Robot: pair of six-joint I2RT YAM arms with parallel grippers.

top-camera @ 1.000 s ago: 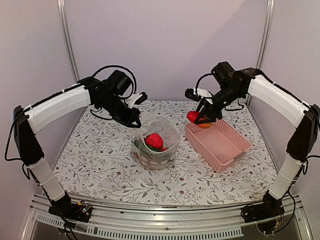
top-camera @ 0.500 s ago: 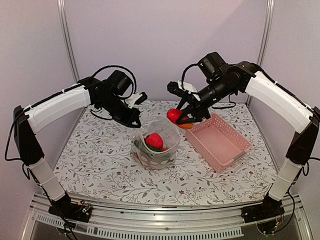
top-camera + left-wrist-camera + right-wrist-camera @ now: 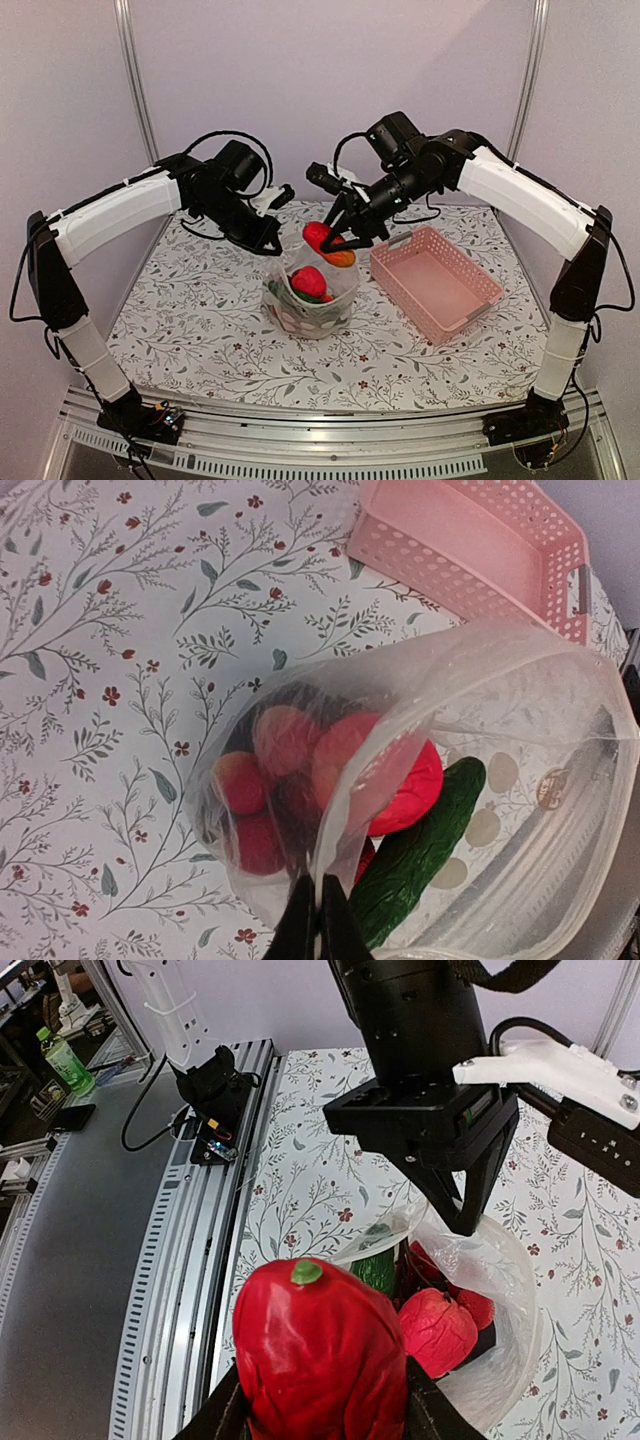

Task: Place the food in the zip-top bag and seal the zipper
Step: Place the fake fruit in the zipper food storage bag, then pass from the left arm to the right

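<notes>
Left gripper (image 3: 272, 246): clamped on the bag's rim at the mouth's 10 o'clock; its fingers (image 3: 300, 932) pinch the film with no gap and hold the mouth agape.
Bag (image 3: 312, 302): stands mid-table (image 3: 200, 320), mouth up and wide open, not yet sealed.
Food inside: a red piece (image 3: 308, 282), a green piece (image 3: 420, 845) and small tomatoes (image 3: 262, 780) lie low in the bag.
Right gripper (image 3: 337, 243): closed around a red fruit (image 3: 320, 1350), one finger on each flank.
Fruit's axis: the stem end faces up towards the wrist camera, away from the bag.
Key relation: the fruit hangs over the mouth's 1 o'clock rim, above the bag and apart from it; the opening lies below it, towards 7 o'clock.
Nearer arm: the right, already loaded; the left is taken up with the rim.
Next move, by my judgement: a short descent towards 7 o'clock, then release; the far rim could snag.
Basket (image 3: 440, 290): just beside the bag at its 3 o'clock.
</notes>
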